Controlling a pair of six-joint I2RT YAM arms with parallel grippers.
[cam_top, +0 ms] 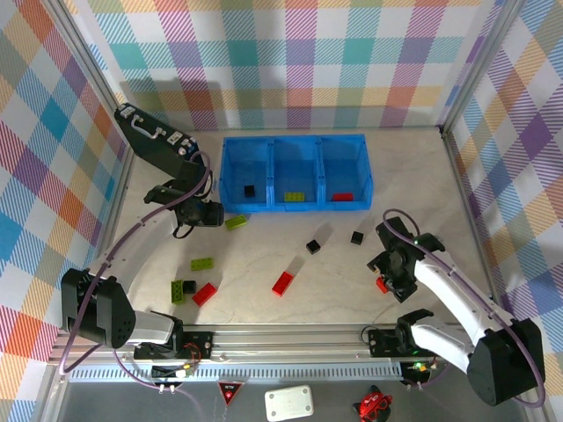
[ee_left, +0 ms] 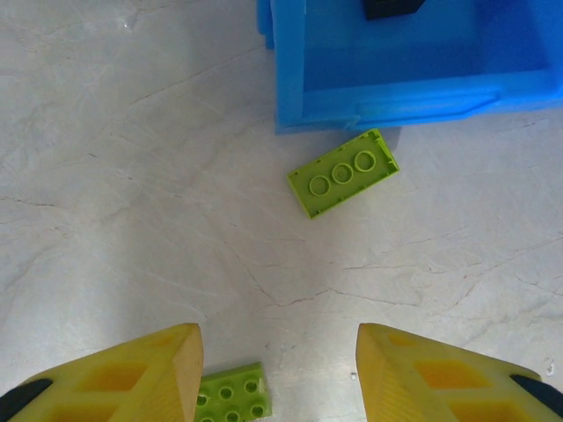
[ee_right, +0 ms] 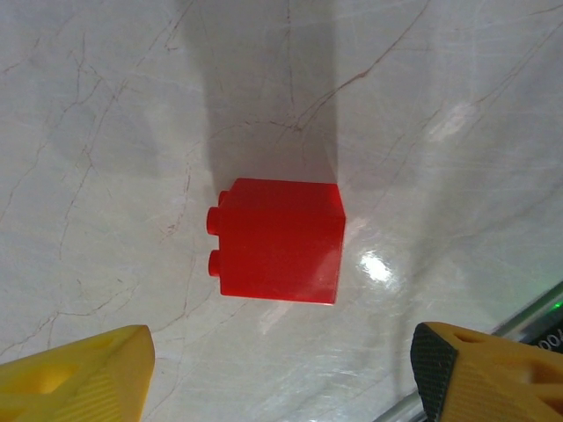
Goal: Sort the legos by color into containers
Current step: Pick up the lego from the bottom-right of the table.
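Observation:
The blue tray holds one black, one lime and one red brick, each in its own compartment. My left gripper is open over bare table just in front of the tray's left compartment. A lime brick lies ahead of it by the tray wall. A second lime brick lies beside its left finger. My right gripper hovers open near a red brick lying on its side.
Loose on the table are lime bricks, a red brick and black bricks. Another red brick lies mid-table. A black case stands at back left.

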